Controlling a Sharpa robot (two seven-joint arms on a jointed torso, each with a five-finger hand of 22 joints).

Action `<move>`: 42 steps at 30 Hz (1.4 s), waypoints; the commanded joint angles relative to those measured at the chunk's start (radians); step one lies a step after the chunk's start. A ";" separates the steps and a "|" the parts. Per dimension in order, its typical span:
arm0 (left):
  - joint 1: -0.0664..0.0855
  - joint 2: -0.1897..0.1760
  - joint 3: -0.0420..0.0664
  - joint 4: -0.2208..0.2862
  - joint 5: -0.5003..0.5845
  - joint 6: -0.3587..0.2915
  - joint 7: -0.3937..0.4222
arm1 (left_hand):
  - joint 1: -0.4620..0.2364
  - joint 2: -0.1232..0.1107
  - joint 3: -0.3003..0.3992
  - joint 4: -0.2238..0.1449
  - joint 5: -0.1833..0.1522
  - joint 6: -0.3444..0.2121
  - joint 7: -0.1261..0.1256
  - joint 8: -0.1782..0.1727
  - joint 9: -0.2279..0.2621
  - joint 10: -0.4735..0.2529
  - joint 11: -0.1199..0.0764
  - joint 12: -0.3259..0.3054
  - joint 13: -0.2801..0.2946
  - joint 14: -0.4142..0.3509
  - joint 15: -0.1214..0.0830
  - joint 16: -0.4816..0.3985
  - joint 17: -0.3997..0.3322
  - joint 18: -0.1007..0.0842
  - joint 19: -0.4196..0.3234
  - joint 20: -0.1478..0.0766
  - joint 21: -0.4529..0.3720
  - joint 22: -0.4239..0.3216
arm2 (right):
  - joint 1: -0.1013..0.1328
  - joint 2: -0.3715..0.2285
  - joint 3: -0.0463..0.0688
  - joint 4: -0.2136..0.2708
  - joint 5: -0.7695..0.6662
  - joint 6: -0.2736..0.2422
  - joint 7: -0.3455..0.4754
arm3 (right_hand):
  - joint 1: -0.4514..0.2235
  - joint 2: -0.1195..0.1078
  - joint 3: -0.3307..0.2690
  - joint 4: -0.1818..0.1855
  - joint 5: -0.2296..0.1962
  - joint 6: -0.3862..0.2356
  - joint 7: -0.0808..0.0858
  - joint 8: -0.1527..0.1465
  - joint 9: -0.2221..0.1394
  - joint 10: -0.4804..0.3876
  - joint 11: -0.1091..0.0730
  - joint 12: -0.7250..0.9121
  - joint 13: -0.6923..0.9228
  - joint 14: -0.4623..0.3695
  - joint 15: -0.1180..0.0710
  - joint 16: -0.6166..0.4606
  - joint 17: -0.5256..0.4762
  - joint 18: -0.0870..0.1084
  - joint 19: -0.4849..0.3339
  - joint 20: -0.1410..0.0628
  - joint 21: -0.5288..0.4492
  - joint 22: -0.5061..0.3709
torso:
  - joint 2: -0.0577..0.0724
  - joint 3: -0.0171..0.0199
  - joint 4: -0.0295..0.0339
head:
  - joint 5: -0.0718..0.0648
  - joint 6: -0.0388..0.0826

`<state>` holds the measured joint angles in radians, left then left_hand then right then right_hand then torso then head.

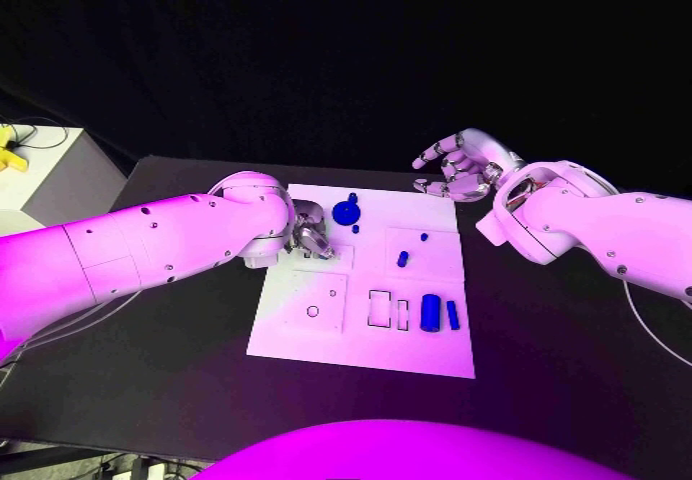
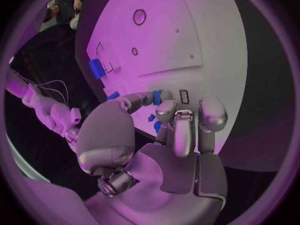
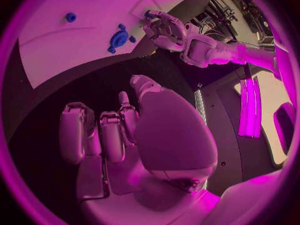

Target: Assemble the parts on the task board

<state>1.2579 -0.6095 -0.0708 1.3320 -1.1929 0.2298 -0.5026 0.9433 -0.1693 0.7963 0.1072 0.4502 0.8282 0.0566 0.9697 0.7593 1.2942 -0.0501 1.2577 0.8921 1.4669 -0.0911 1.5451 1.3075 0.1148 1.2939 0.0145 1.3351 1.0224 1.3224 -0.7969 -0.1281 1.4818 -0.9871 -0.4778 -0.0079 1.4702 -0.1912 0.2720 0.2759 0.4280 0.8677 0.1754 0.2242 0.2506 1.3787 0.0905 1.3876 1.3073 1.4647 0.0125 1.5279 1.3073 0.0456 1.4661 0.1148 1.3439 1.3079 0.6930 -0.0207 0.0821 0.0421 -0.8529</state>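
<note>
Now, nearest you on the task board (image 1: 289, 335), you have two blue cylinders lying side by side at the near right: a thick one (image 1: 430, 308) and a thin one (image 1: 453, 315) just beside it, next to some outlined slots; further in, on the board's right half, you'll see a small blue peg (image 1: 402, 259) and a smaller blue stud (image 1: 423, 237) a little beyond it; past those, near the far edge, sits a round blue gear-like part (image 1: 346, 212) with a tiny blue piece (image 1: 355, 229) close by. Your left hand (image 1: 312, 232) is over the board's far left part, just beside that gear; its fingers (image 2: 178, 130) are curled above the white surface, and you cannot tell whether they hold anything. Your right hand (image 1: 459, 163) hovers beyond the board's far right corner, off the plate, fingers spread and holding nothing.
</note>
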 commanded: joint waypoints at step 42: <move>-0.008 -0.022 0.004 0.021 0.071 -0.030 0.008 | 0.092 0.000 0.115 -0.091 0.002 -0.039 -0.005 -0.089 -0.021 -0.095 0.028 -0.075 -0.117 0.071 0.011 -0.026 0.151 0.005 -0.037 0.016 -0.048 -0.080 | -0.002 -0.002 0.000 -0.001 -0.010 0.017 0.008 | -0.006 -0.009 0.014 0.000 0.004 -0.008 0.002 0.004 -0.002 -0.006 0.000 0.001 0.069 0.079 -0.001 -0.003 0.169 0.010 0.004 -0.003 -0.006 0.098 | -0.002 0.0003 0.0004 | -0.008 -0.001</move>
<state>1.2532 -0.6308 -0.0659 1.3482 -1.1528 0.2075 -0.5009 0.9976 -0.1947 0.7854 0.1380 0.4475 0.7894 0.0515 0.8785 0.7390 1.2041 -0.0250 1.1868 0.7754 1.4653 -0.0886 1.5248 1.3074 0.1151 1.2627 0.0306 1.2925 0.9432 1.3214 -0.7984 -0.1281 1.4808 -0.9872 -0.4756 -0.0073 1.4663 -0.1951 0.2820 0.2747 0.4280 0.8677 0.1754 0.2242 0.2495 1.3787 0.0905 1.3876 1.3076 1.4647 0.0125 1.5279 1.3073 0.0456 1.4661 0.1148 1.3439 1.3074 0.6913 -0.0207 0.0822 0.0335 -0.8540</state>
